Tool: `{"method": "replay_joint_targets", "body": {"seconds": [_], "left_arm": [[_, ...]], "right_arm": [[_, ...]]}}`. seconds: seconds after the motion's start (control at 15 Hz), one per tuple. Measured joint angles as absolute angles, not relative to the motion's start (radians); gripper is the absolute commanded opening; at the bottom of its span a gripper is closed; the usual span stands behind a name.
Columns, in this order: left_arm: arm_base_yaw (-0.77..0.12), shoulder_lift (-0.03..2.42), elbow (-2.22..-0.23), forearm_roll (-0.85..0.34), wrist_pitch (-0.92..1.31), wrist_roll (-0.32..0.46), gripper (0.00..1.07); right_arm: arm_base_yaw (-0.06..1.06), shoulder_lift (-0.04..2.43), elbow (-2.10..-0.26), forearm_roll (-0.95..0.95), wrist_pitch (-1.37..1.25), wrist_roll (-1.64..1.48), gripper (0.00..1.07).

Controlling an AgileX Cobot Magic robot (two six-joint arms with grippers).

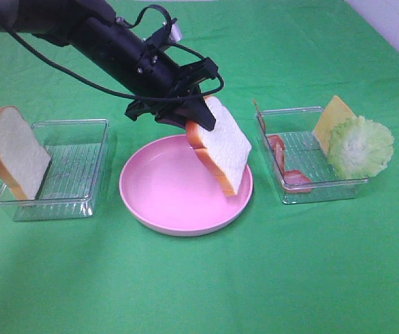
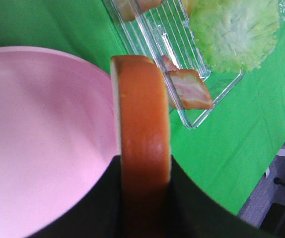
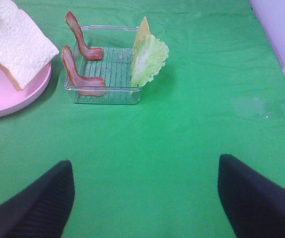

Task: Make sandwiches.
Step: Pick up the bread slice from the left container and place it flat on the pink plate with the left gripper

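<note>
Over the pink plate (image 1: 158, 202), the left tool (image 1: 198, 118) is clenched on the crust edge of a bread slice (image 1: 224, 149), which hangs tilted with its lower end toward the plate's right side; contact with the plate is unclear. Left of the plate, the left tray (image 1: 81, 181) holds a second bread slice (image 1: 15, 153) leaning at its outer wall. To the right, the right tray (image 1: 324, 184) carries bacon strips (image 1: 290, 177), with a cheese square (image 1: 333, 118) and lettuce leaf (image 1: 361, 147) propped at its outer end. The right tool (image 3: 145, 198) hangs above the green surface (image 1: 199, 278), fingers spread wide, gripping nothing.
</note>
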State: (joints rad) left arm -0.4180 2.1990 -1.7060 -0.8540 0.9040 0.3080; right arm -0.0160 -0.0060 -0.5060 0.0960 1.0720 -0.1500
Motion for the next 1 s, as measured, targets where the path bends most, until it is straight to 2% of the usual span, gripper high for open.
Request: {"method": "replay_joint_targets", "body": {"seconds": [0.4, 0.67, 0.87, 1.0], "left_arm": [[-0.418, 2.251, -1.708, -0.886, 0.915, 0.284, 0.00], [-0.417, 2.255, -1.708, -0.888, 0.943, 0.301, 0.00], [-0.404, 2.209, -1.708, -0.832, 0.965, 0.301, 0.00], [-0.382, 2.177, -1.708, -0.815, 0.996, 0.257, 0.00]], "right_arm": [[-0.016, -0.006, -0.506, 0.096, 1.072, -0.150, 0.76], [-0.016, -0.006, -0.506, 0.096, 1.072, -0.150, 0.76], [-0.016, -0.006, -0.506, 0.096, 1.072, -0.150, 0.76], [-0.016, -0.006, -0.506, 0.096, 1.072, -0.150, 0.76]]}}
